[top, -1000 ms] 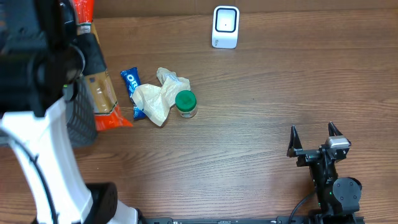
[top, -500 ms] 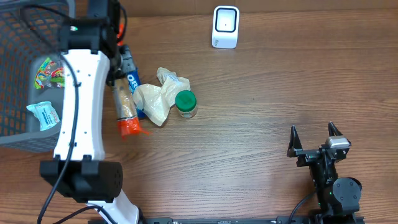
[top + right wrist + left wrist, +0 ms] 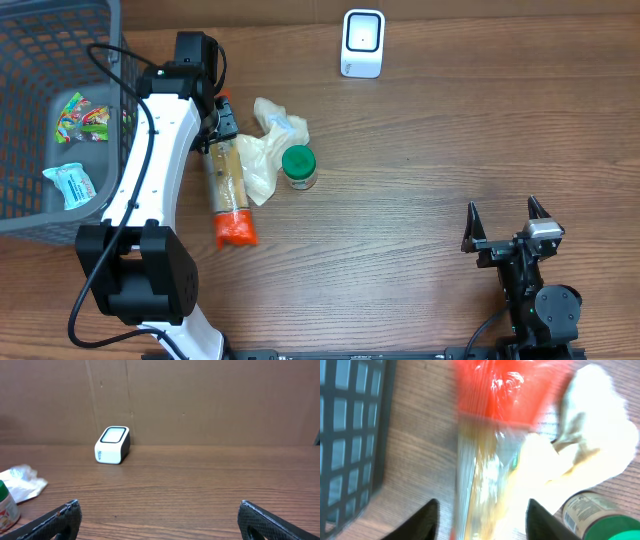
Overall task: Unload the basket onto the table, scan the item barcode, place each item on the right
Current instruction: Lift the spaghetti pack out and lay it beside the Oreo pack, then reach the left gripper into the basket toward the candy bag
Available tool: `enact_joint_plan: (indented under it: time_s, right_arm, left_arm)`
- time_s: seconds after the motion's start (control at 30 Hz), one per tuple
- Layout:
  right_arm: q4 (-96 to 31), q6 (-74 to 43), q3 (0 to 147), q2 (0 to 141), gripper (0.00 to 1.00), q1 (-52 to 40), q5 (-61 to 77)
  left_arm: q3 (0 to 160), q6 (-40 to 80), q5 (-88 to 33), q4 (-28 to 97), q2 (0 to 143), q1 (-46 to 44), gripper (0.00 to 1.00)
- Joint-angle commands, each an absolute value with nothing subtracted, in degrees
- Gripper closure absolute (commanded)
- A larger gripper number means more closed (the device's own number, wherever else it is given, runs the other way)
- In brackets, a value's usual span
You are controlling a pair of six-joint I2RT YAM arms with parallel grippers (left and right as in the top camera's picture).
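Note:
The item, a long clear pasta packet (image 3: 228, 185) with orange-red ends, lies lengthwise on the table beside a crumpled white bag (image 3: 262, 150). My left gripper (image 3: 217, 128) hovers over its upper end. In the left wrist view the packet (image 3: 490, 460) is blurred and runs between the spread fingers of that gripper (image 3: 484, 520), with a gap on each side, so the jaws stand open. The white scanner (image 3: 362, 43) stands at the back of the table, also seen as the scanner (image 3: 112, 445) from the right wrist. My right gripper (image 3: 505, 215) rests open and empty at the front right.
A green-lidded jar (image 3: 298, 165) stands right of the white bag, and the jar (image 3: 595, 515) sits close to my left gripper's right finger. A dark mesh basket (image 3: 20, 30) holding snack packets fills the back left corner. Cardboard walls off the far side.
The left arm swung the packet away from the basket and down to the table beside the white bag. Its jaws, shut on the packet before, have opened.

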State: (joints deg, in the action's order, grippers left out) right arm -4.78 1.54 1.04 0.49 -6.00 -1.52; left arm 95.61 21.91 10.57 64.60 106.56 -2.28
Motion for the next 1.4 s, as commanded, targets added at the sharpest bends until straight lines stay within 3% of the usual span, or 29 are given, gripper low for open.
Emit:
enact_joint_plan:
  time_s: [0.0, 0.3, 0.43, 0.6, 0.97, 1.37]
  right_arm:
    - [-4.5, 1.9, 0.4, 0.2, 0.0, -5.9, -1.8]
    - [-4.5, 1.9, 0.4, 0.2, 0.0, -5.9, -1.9]
    - [-4.5, 1.9, 0.4, 0.2, 0.0, -5.9, -1.8]
    - [-4.5, 1.9, 0.4, 0.2, 0.0, -5.9, -1.9]
    - [-4.5, 1.9, 0.4, 0.2, 0.0, -5.9, -1.9]
    - [-4.5, 1.9, 0.4, 0.2, 0.0, -5.9, -1.9]
  left_arm:
    - [99.6, 18.8, 10.9, 65.1, 105.5, -2.7, 0.45]
    - [126.7, 14.6, 11.4, 76.9, 105.3, -2.6, 0.41]
    - [141.6, 14.1, 16.6, 81.1, 105.3, -0.3, 0.27]
    - [153.5, 14.2, 18.2, 83.2, 105.3, 6.5, 0.21]
    - [150.0, 21.2, 18.0, 82.4, 114.0, 23.9, 0.27]
    - [150.0, 23.5, 8.8, 78.2, 136.8, 26.8, 0.32]
